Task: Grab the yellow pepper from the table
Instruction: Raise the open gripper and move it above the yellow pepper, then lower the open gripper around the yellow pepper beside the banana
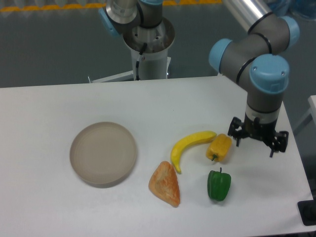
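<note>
Camera view: one yellow pepper (219, 147), one green pepper (218, 184), one banana (189, 146), one bread piece (165, 183) and one plate (103, 153) on the table (59, 103). The yellow pepper lies right of the banana, long axis far-right to near-left, stem nearest. Gripper (257, 138), jaws spread, hangs beside it

At right of centre you see the hand (257, 142), jaws apart and empty, just right of the yellow pepper (219, 147) lying on the white surface (49, 108). A banana (189, 146) touches the pepper's left side; a green pepper (219, 184) and a bread piece (165, 183) sit lower, a plate (103, 153) at left.
</note>
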Controlling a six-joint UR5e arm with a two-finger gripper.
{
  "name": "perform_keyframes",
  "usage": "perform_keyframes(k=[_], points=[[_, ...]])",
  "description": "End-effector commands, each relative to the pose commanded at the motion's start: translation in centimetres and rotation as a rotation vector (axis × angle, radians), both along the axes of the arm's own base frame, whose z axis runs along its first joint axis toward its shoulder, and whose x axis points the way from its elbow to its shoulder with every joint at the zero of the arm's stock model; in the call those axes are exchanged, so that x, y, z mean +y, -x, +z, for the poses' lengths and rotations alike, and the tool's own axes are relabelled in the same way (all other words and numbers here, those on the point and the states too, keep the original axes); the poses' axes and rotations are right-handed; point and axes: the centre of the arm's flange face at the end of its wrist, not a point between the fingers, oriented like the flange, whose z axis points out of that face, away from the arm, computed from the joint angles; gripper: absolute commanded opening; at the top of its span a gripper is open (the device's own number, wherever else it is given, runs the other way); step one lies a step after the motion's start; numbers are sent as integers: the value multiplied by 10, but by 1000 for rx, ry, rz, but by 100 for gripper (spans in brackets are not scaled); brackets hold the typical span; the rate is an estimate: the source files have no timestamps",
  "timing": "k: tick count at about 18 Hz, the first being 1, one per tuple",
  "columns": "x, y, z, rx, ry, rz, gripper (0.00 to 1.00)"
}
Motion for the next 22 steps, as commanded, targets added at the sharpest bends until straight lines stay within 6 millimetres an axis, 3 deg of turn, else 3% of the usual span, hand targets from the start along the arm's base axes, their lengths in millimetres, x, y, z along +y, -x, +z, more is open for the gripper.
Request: perform_keyframes(k=[5, 8, 11, 15, 22], points=[[-48, 16, -42, -71, -36, -41, 100], [-65, 6, -62, -116, -73, -23, 100], [-65, -18, -59, -154, -118, 1, 100], [-64, -34, -83, -120, -169, -8, 100], [-51, -36, -98, -123, -158, -34, 100]])
